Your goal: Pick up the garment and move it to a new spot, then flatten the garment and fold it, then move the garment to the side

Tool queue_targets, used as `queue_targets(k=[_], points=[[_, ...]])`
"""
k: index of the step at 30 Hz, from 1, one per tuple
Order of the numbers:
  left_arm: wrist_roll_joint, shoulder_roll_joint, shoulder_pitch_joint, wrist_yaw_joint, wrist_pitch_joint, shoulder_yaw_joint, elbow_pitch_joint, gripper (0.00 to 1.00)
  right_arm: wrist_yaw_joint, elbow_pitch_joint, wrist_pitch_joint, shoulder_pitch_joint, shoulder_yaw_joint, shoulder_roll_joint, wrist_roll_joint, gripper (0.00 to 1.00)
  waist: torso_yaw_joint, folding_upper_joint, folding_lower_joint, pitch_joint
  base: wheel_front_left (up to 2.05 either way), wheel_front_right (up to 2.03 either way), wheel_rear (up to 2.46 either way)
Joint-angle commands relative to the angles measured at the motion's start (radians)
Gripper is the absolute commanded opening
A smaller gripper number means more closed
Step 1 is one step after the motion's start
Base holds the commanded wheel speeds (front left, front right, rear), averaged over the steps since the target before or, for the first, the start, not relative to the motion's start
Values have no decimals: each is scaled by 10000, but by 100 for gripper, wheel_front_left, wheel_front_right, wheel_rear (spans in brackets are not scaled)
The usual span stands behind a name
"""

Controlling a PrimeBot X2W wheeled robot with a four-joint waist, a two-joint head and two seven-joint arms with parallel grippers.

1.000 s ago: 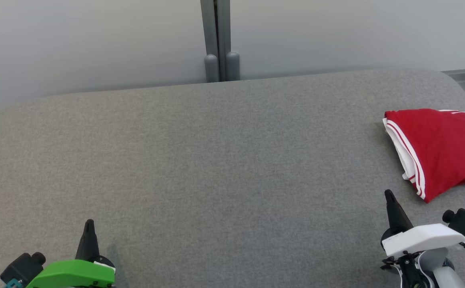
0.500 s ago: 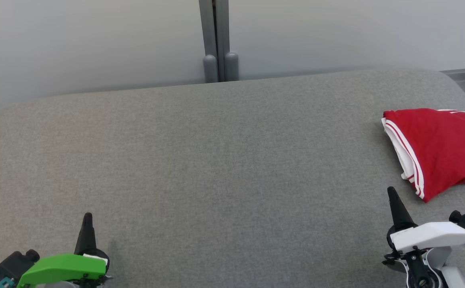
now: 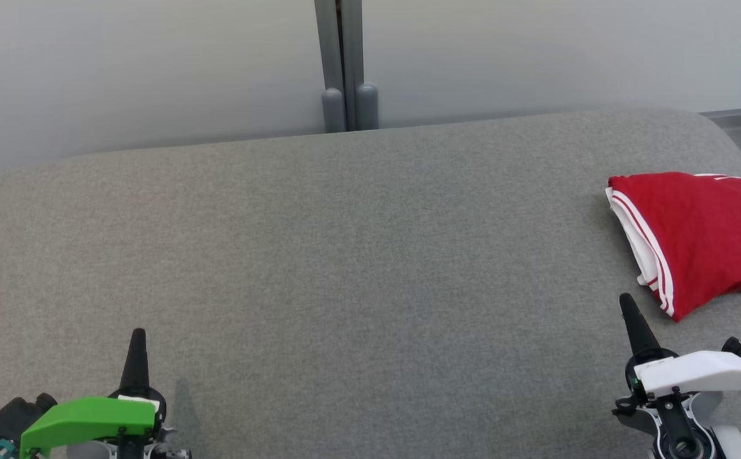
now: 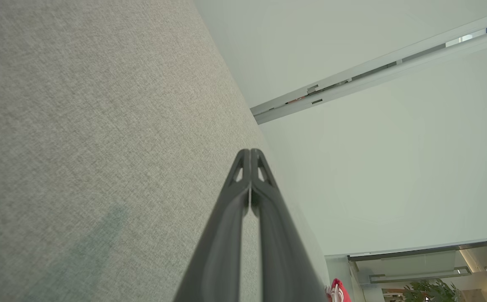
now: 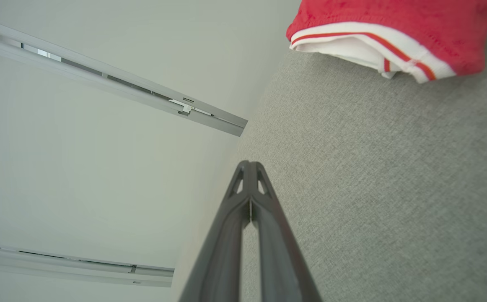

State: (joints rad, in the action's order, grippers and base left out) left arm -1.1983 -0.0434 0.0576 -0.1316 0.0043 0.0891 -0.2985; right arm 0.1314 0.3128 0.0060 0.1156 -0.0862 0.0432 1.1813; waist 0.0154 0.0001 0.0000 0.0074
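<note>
we judged the task nearly done: on the grey tabletop (image 3: 345,255) the red garment (image 3: 708,236) lay folded at the far right side. its right part ran out of view, so we could not check the whole fold. the left fingers (image 3: 136,357) and right fingers (image 3: 635,325) were pressed together, holding nothing.

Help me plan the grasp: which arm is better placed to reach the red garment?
Right. The right end effector is close to the red garment, near its striped edge; the left end effector sits far across the gray surface. Both are shut.
</note>
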Motion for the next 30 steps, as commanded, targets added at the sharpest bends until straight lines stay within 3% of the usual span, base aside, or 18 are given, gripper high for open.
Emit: queue_targets(k=[1,30], points=[[-280,-79,241,10,65,38,114,0,-8,-146,66,2,-40,63,270,0,-4,-1,0,-1,0,0,0],[-2674,-93,463,14,729,190,392,0,-9,-499,719,-64,-201,83,2778,0,-88,-1,0,-25,0,0,0]])
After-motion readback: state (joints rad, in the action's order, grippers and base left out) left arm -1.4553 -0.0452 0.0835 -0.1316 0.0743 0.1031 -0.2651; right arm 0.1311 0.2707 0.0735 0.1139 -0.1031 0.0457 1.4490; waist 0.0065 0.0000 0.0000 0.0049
